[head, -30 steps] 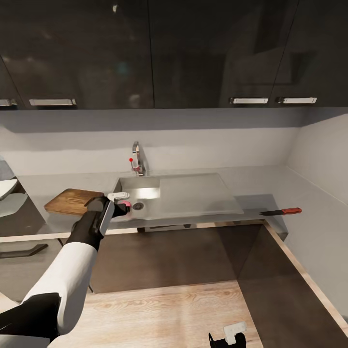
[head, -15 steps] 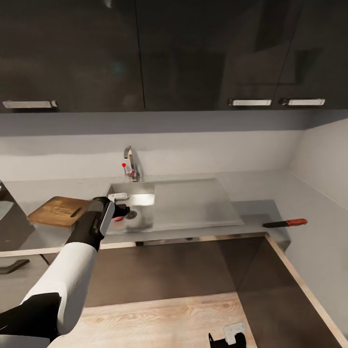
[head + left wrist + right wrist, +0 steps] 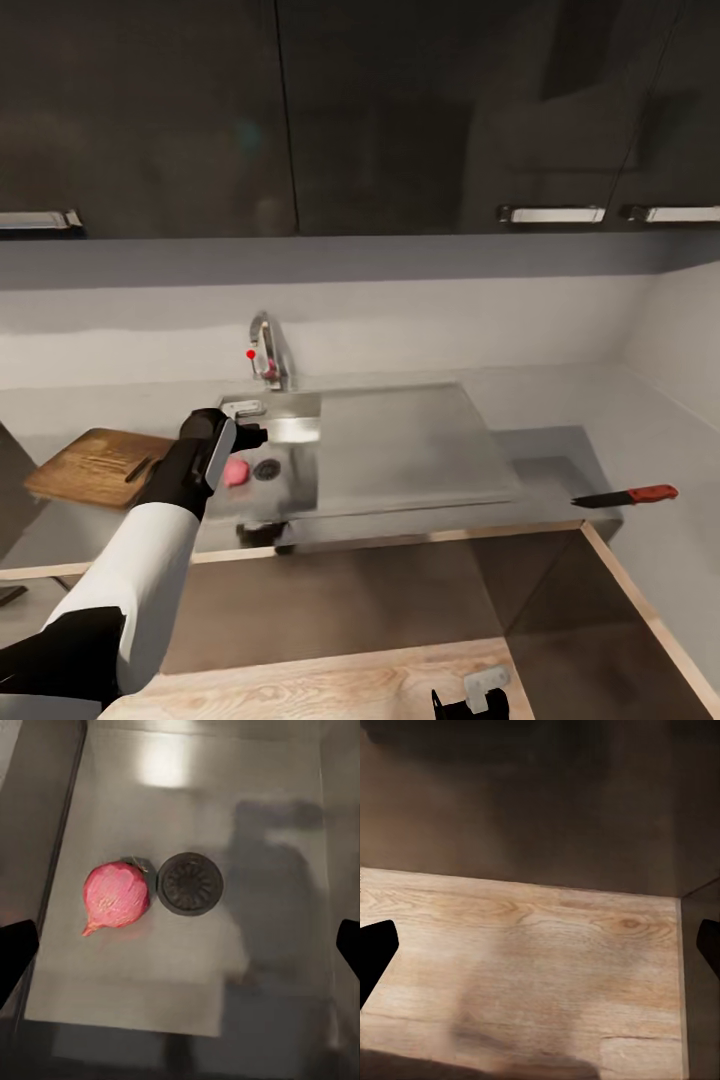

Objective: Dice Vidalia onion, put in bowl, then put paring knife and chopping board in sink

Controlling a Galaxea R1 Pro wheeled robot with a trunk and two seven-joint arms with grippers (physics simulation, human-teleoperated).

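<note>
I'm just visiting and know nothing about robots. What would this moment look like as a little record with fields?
Place: kitchen countertop with a grey sink
Onion: pinkish, lying in the sink, right beside the round drain
Left hand: open, hovering above the onion, holding nothing
Right hand: open, low over the wooden floor, empty
Chopping board: on the countertop on the left side of the sink
Paring knife: red handle, on the countertop on the right side of the sink
Tap: chrome, behind the basin

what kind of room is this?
A kitchen, rendered in simulation: a sink with a chrome tap set in a grey countertop, dark wall cabinets above.
</note>
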